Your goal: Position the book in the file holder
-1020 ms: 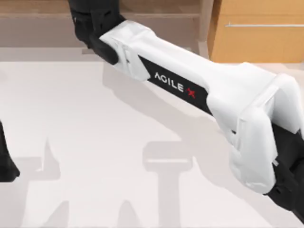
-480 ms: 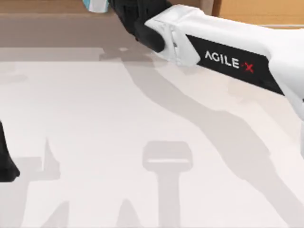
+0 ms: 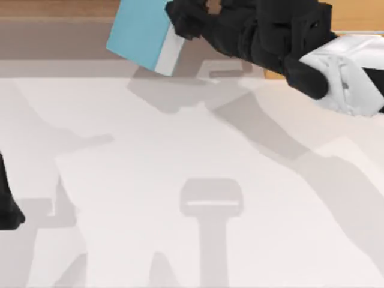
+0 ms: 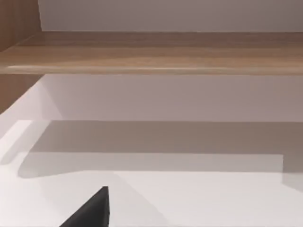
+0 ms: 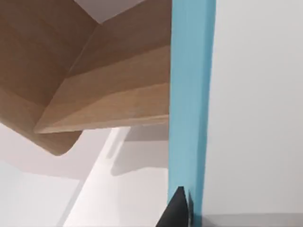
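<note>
While your right claw [image 3: 180,21] pinches the book [image 3: 143,33], it hangs above the table [image 3: 180,156].
Your left arm [image 3: 7,204] idles at the table's left edge; its claw's state you cannot tell.

Book [image 3: 139,33], upper left of top view: smooth matt light-blue cover, white page edge looks like paper. Table [image 3: 180,156]: flat matt white, no texture. Back ledge [image 4: 151,52] in left wrist view: wood grain, satin finish. Right gripper [image 3: 186,18]: matt black, probably plastic.
</note>
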`<act>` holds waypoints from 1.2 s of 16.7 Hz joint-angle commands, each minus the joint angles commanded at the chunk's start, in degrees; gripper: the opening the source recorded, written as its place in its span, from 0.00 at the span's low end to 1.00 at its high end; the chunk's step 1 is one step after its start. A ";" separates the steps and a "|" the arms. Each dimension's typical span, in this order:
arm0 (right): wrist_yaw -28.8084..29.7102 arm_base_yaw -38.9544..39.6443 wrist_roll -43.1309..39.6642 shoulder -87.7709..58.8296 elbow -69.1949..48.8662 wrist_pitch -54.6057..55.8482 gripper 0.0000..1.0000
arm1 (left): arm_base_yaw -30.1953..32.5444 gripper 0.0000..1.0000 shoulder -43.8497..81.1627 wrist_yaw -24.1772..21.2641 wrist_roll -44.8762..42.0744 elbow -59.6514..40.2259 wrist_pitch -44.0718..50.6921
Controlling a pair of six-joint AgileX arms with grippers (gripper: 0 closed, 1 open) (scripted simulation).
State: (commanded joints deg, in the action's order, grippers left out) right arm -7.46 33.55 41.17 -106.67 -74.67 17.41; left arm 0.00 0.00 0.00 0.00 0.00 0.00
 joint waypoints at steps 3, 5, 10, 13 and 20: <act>-9.33 -5.28 6.76 7.46 14.98 1.03 0.00 | 0.00 1.00 0.00 0.00 0.00 0.00 0.00; -14.55 -9.75 11.05 11.26 23.86 1.85 0.00 | 0.00 1.00 0.00 0.00 0.00 0.00 0.00; -22.50 -25.45 21.24 16.43 37.72 5.61 0.00 | 0.00 1.00 0.00 0.00 0.00 0.00 0.00; -23.90 -37.08 27.01 16.83 39.39 9.23 0.00 | 0.00 1.00 0.00 0.00 0.00 0.00 0.00; -21.94 -59.13 37.65 9.66 31.86 17.83 0.00 | 0.00 1.00 0.00 0.00 0.00 0.00 0.00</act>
State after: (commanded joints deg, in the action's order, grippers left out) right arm -29.40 -25.58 78.81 -97.01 -42.81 35.23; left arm 0.00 0.00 0.00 0.00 0.00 0.00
